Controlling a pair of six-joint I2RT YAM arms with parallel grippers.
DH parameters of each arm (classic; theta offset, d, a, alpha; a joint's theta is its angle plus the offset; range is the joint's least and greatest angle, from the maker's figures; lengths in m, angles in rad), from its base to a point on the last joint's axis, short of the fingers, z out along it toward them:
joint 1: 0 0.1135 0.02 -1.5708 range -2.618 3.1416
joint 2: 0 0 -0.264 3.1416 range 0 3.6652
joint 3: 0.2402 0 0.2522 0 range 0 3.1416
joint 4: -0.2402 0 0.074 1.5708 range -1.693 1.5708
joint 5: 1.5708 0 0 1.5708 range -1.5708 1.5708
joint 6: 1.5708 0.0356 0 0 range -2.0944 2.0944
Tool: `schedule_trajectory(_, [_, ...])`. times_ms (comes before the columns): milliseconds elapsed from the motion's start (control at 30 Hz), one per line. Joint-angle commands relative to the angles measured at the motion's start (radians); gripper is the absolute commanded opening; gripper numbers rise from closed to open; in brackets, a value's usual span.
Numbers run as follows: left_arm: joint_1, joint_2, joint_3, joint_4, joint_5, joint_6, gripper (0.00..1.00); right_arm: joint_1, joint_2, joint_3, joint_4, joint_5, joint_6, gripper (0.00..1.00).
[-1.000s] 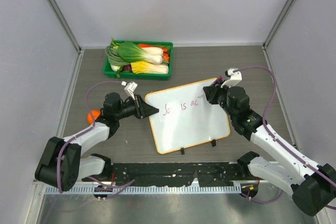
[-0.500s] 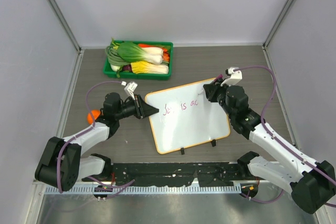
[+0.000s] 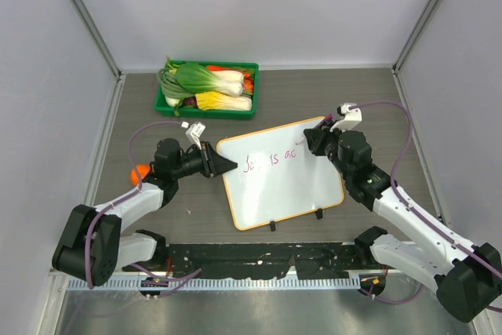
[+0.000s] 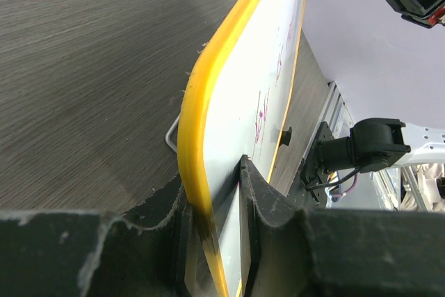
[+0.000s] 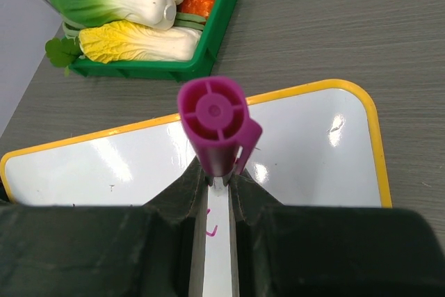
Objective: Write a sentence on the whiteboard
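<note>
Two grippers are closed on objects. The whiteboard is located mid-table, its left edge clamped in the left gripper. A purple marker is pinched by the right gripper, with its tip placed beside the sentence.

Left fingers, right fingers: both tight.

The thin purple-pink cursive sentence on the glossy white whiteboard is too small to read; a small orange object lies half hidden behind the left arm.
</note>
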Motion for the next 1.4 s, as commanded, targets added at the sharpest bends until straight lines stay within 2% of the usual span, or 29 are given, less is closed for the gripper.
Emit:
schedule_trajectory(0, [-0.002, 0.017, -0.028, -0.087, -0.131, 0.169, 0.00, -0.002, -0.034, -0.014, 0.003, -0.008, 0.011, 0.01])
schedule_trajectory(667, [-0.002, 0.015, -0.028, -0.087, -0.133, 0.168, 0.00, -0.002, -0.085, -0.057, -0.071, -0.054, 0.017, 0.00])
schedule_trajectory(1133, [-0.003, 0.015, -0.028, -0.087, -0.133, 0.168, 0.00, -0.002, -0.024, -0.005, 0.021, -0.032, 0.020, 0.01])
schedule_trajectory(1367, [-0.003, 0.012, -0.029, -0.087, -0.134, 0.168, 0.00, -0.003, -0.005, 0.024, 0.012, -0.003, 0.006, 0.01])
